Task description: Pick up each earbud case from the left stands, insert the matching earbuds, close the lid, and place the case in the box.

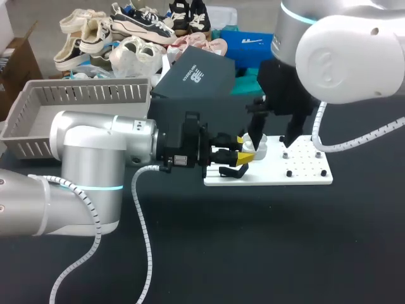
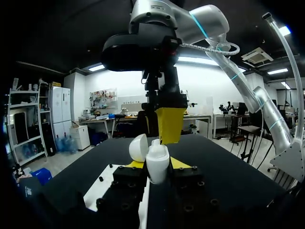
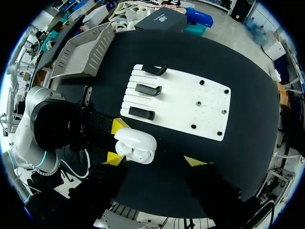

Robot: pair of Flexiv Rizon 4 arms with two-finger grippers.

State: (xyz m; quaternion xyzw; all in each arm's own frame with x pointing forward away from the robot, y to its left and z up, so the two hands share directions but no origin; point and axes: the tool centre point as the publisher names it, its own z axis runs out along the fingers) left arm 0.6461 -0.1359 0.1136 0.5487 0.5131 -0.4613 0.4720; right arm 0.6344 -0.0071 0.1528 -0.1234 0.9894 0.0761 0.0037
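Head view: the left gripper (image 1: 245, 150) comes in level from the left and pinches the white earbud case (image 1: 257, 149) at the left end of the white board (image 1: 304, 172). The right gripper (image 1: 273, 140) hangs straight above it, fingers spread. A grey slatted box (image 1: 38, 104) sits at the table's (image 1: 253, 247) far left corner.

Left wrist view: there's the case, upright between the 2 yellow tips, both pressed to its sides, lid (image 2: 138, 147) swung open. 1 yellow finger (image 2: 170, 125) of the right gripper points down just above it.

Right wrist view: looking down, the open case shows just off the board's stand-side edge, near the last of 3 black stands (image 3: 141, 113). The right gripper's fingers stand wide apart on either side of it.
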